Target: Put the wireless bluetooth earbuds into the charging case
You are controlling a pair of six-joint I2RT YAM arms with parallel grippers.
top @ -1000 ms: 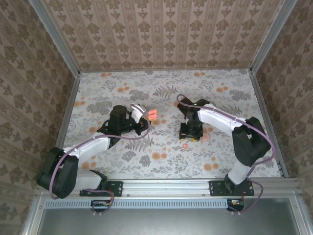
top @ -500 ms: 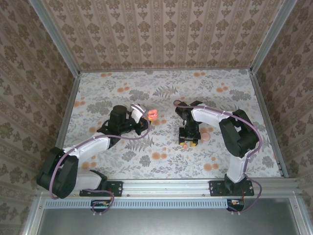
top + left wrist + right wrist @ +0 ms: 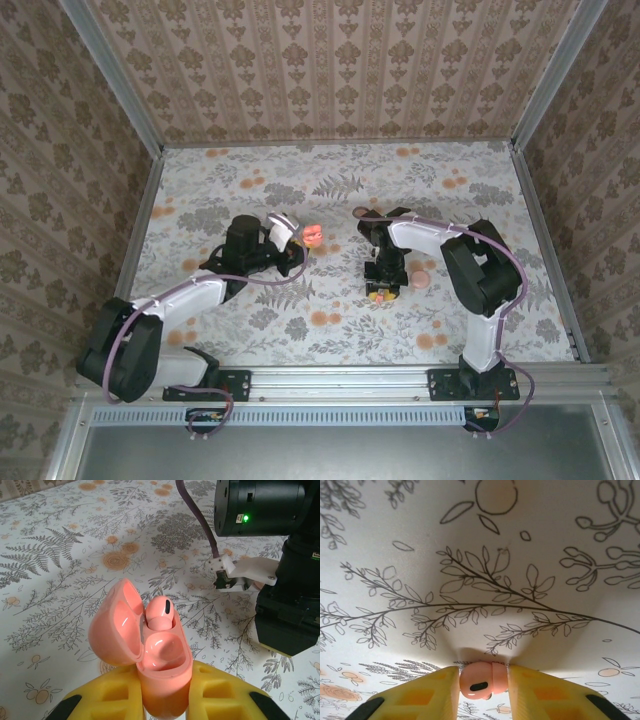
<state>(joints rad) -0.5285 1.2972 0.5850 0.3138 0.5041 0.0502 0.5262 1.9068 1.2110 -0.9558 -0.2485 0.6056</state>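
The coral-pink charging case stands upright between the yellow fingers of my left gripper, which is shut on its body. Its lid hangs open to the left, and one earbud sits in the far socket. From above, the case is held left of centre by the left gripper. My right gripper points down at the table. In the right wrist view, a second pink earbud lies on the cloth, pinched between the right gripper's yellow fingers.
A round pale-pink disc lies just right of the right gripper. The right arm's black wrist stands close beyond the case in the left wrist view. The floral cloth covers the table, with patterned walls on three sides.
The right gripper moved toward the near edge and down over the earbud on the cloth, and its fingers closed on it. The right elbow swung left. The left arm and case stayed still.
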